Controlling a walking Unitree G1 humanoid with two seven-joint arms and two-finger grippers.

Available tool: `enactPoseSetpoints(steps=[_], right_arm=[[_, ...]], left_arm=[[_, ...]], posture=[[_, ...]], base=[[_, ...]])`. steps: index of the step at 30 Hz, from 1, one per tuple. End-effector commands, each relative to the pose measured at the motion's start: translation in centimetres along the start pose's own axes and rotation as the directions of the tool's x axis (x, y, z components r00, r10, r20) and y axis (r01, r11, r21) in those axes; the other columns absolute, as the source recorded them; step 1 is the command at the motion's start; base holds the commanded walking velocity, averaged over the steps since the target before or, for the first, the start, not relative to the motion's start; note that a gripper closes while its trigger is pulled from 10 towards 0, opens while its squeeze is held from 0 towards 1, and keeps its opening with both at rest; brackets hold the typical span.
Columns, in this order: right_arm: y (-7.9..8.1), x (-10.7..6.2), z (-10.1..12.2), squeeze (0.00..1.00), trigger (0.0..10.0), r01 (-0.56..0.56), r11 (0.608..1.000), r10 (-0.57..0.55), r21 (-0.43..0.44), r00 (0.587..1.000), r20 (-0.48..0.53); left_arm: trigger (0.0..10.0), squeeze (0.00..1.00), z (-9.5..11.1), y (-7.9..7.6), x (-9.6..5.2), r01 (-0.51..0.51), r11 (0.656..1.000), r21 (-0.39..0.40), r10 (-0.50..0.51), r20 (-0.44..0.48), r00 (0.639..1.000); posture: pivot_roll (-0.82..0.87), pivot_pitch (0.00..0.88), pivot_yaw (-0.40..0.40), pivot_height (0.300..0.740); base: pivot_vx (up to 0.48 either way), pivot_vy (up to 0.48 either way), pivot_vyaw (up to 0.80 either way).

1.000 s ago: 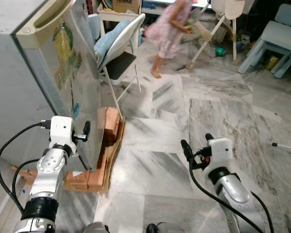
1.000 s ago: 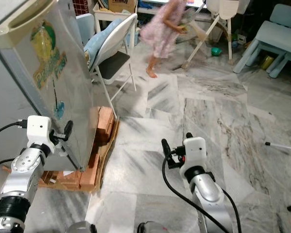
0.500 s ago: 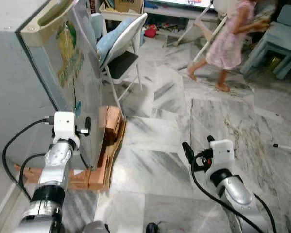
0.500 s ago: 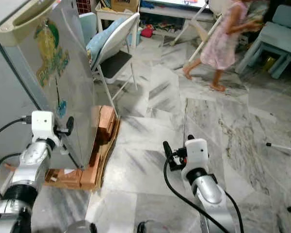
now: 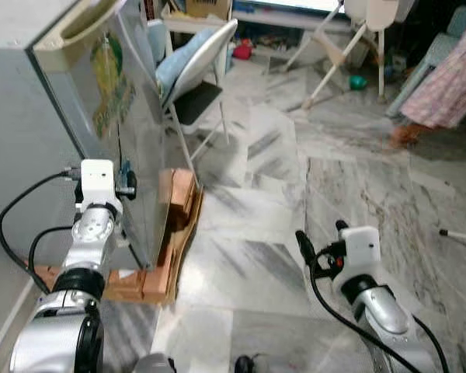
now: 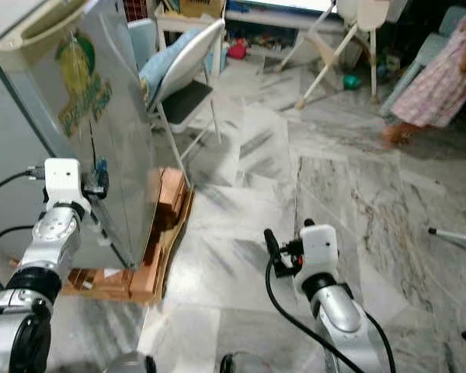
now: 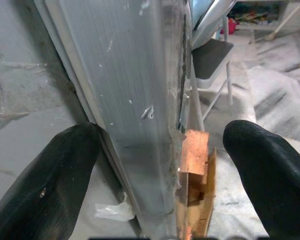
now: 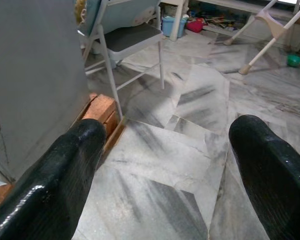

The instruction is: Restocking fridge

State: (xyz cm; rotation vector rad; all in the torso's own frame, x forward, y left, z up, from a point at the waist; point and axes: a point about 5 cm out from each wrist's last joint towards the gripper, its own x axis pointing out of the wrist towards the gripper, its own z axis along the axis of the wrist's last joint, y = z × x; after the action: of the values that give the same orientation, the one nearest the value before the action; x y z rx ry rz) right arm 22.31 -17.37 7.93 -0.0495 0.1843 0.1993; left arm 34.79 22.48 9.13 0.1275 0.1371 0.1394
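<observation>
tall silver metal fridge [image 5: 31, 116]: top cropped | person in pink dress [image 6: 439, 85]: blurred, cropped at frame edge

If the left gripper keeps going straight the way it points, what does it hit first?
The left gripper is open, its fingers either side of the fridge door edge. Going straight, it would probably meet that edge first; the bricks lie beyond. Depth is hard to judge.

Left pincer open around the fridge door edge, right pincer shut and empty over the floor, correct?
Not quite. The right pincer is open, not shut: the right wrist view shows its two fingers spread wide over the marble floor, holding nothing. The left pincer is open around the fridge door edge, as you say.
</observation>
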Motion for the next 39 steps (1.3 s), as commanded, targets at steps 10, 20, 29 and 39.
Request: enactPoseSetpoints(steps=[10, 20, 29, 39], right_arm=[[-1.9, -1.2, -4.8, 0.0, 10.0, 0.058, 0.996, -0.076, -0.067, 0.944, -0.321], [-1.2, -1.2, -4.9, 0.0, 10.0, 0.023, 0.999, -0.035, -0.042, 0.944, -0.329], [-1.1, 0.2, -2.8, 0.0, 10.0, 0.039, 0.999, -0.044, -0.032, 0.98, -0.193], [0.0, 1.7, -2.1, 0.0, 10.0, 0.015, 1.0, -0.015, 0.001, 0.989, -0.146]], left_arm=[[10.0, 0.0, 7.9, -16.2, -2.9, 0.72, 0.688, 0.09, -0.71, 0.287, 0.643], [10.0, 0.0, 5.8, -18.1, -5.6, 0.805, 0.581, 0.124, -0.802, 0.257, 0.539], [10.0, 0.0, 1.6, -4.4, -5.8, 0.523, 0.85, 0.069, -0.527, 0.144, 0.838], [10.0, 0.0, -1.2, -0.4, -10.2, 0.371, 0.924, 0.093, -0.376, 0.038, 0.926]], posture=[[-0.07, 0.062, -0.081, 0.74], [-0.08, 0.055, -0.075, 0.74], [0.0, 0.07, -0.036, 0.74], [0.02, 0.076, -0.05, 0.74]], base=[[0.0, 0.0, 0.0], [0.0, 0.0, 0.0], [0.031, 0.0, 0.0], [0.332, -0.303, 0.0]])
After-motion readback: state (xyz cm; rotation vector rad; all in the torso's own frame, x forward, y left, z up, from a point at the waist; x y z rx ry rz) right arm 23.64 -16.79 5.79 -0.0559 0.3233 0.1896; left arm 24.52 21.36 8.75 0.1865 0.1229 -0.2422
